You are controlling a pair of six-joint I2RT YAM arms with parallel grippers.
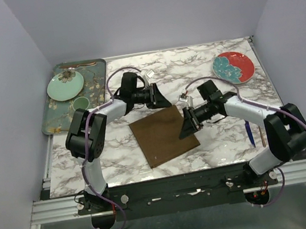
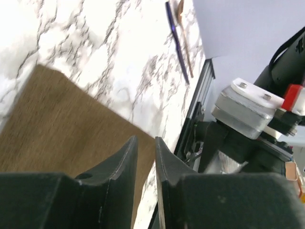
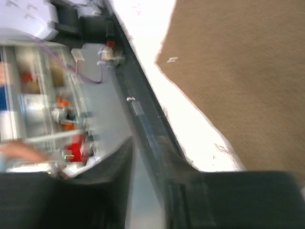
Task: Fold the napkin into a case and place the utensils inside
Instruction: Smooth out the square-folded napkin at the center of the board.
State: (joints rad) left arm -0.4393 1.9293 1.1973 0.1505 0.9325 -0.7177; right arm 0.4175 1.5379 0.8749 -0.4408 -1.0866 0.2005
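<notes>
- Napkin [image 1: 162, 136]: spread flat and unfolded on the marble table [image 1: 118, 154], roughly square, turned slightly, so its sides roughly face the far and near edges. It sits mid-table, between the two arms.
- Left gripper [image 1: 159, 98]: at the napkin's far right corner. In the left wrist view its jaws stand slightly apart with a narrow gap and nothing between them [image 2: 144, 139], and the brown cloth lies beneath them.
- Right gripper [image 1: 188, 125]: at the napkin's right side, tilted down over the edge. The right wrist view is blurred, but the jaws show a gap [image 3: 143, 148] with no cloth in it. Whether the tips touch the cloth I cannot tell.
- Utensils: the blue one [image 1: 250, 133] and the copper one [image 1: 260, 133] lie side by side on the table at the right, near the right arm's base and well apart from the napkin.
- Tray [image 1: 49, 115]: far left, holding a green plate [image 1: 65, 85] and a cup [image 1: 80, 104].
- Red plate [image 1: 233, 67]: far right on the table.
</notes>
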